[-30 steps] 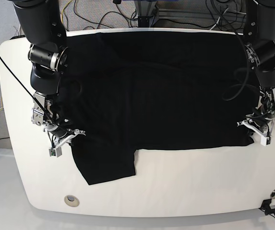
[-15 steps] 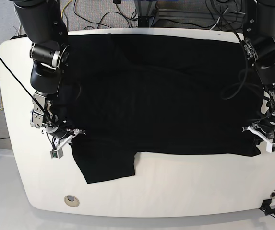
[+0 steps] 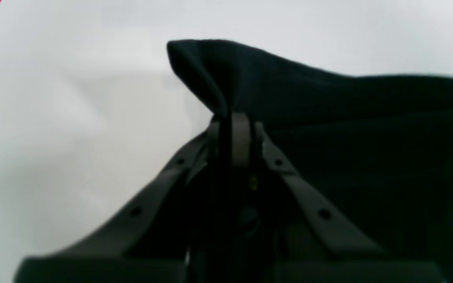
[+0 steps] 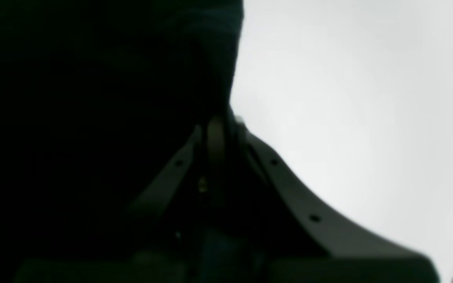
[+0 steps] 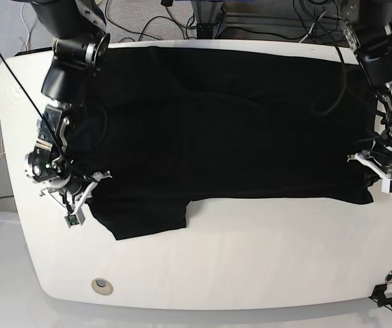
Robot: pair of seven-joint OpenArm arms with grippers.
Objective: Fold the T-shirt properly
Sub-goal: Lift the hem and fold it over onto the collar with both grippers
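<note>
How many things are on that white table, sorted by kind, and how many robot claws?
T-shirts: 1, black T-shirt spread on the table
Grippers: 2, left gripper and right gripper, each pinching the shirt
Total: 3

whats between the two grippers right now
In the base view, the black T-shirt spans the whole stretch from the right gripper to the left gripper, each shut on an edge.
</note>
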